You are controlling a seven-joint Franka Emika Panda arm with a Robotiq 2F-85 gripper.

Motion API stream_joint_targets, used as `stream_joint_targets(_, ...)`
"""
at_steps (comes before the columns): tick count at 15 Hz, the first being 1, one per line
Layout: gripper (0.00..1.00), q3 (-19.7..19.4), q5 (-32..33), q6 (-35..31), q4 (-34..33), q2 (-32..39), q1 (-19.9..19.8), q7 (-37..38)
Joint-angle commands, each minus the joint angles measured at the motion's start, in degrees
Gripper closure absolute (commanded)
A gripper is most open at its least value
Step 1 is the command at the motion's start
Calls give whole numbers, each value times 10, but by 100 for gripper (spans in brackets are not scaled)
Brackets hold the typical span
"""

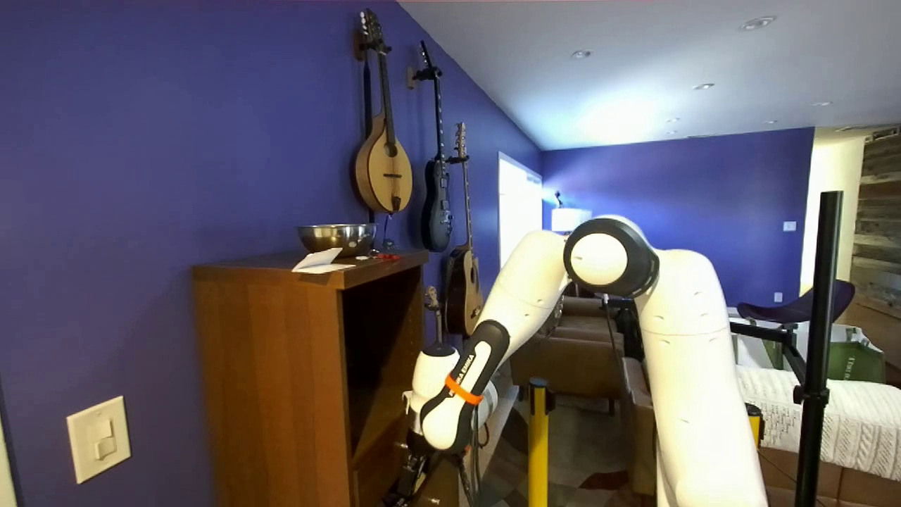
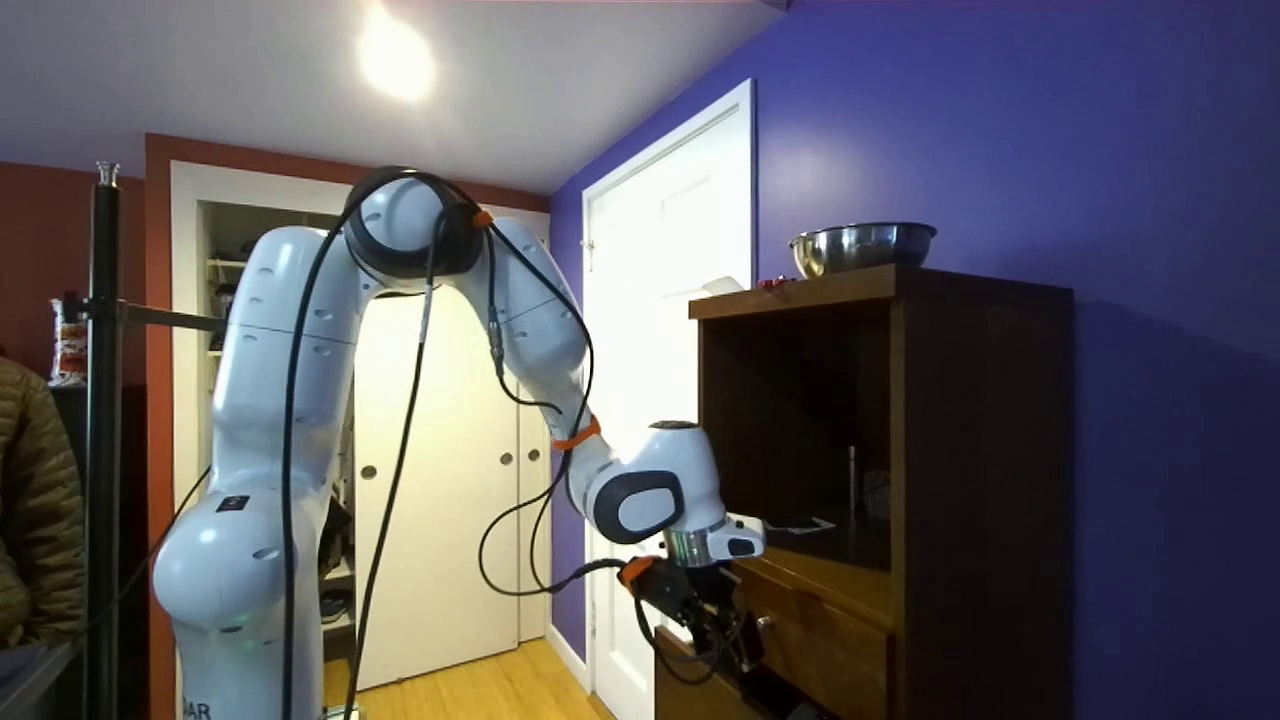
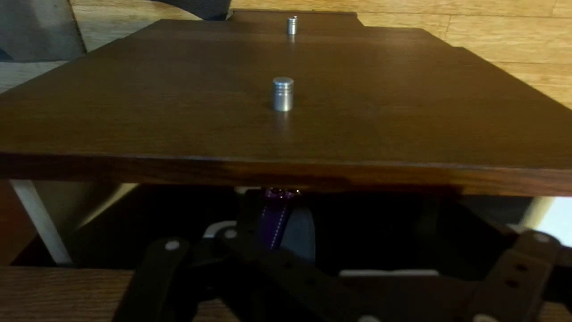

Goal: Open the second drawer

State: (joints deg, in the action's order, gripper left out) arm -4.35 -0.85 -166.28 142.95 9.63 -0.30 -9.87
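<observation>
My gripper (image 2: 745, 655) reaches down behind the pulled-out front of what I take to be the second drawer (image 3: 339, 112). The wrist view is dark, but the gripper is spread wide open; I cannot tell whether it touches wood. The drawer stands out from the wooden cabinet (image 1: 274, 366), though perhaps not at full travel. Its ridged metal knob (image 3: 283, 95) is free on the outer face; I judge I am inside so as to press the front outward rather than pinch a small cylinder. Down in there, what looks like a purple stitched strap (image 3: 273, 223) lies near the gripper and could snag. Just above sits the top drawer (image 2: 830, 650), closed. The Panda arm (image 2: 280, 380) bends high so the wrist can come in from above. A metal mixing bowl (image 1: 338, 239) rests on the cabinet top, away from the drawer's path.
</observation>
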Motion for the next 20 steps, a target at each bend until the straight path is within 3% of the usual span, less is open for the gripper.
stream_joint_targets(1,0,-99,157,74,-23,7,62,100)
stream_joint_targets(2,0,-78,196,107,-31,5,38,123)
stream_joint_targets(4,0,-76,239,168,-50,8,37,154)
stream_joint_targets(8,0,-50,240,279,-60,9,23,137)
stream_joint_targets(11,0,-39,228,317,-60,4,16,125)
stream_joint_targets(15,0,-36,151,293,-46,-51,-19,91)
stream_joint_targets(20,0,-23,-1,289,-57,-64,-41,8)
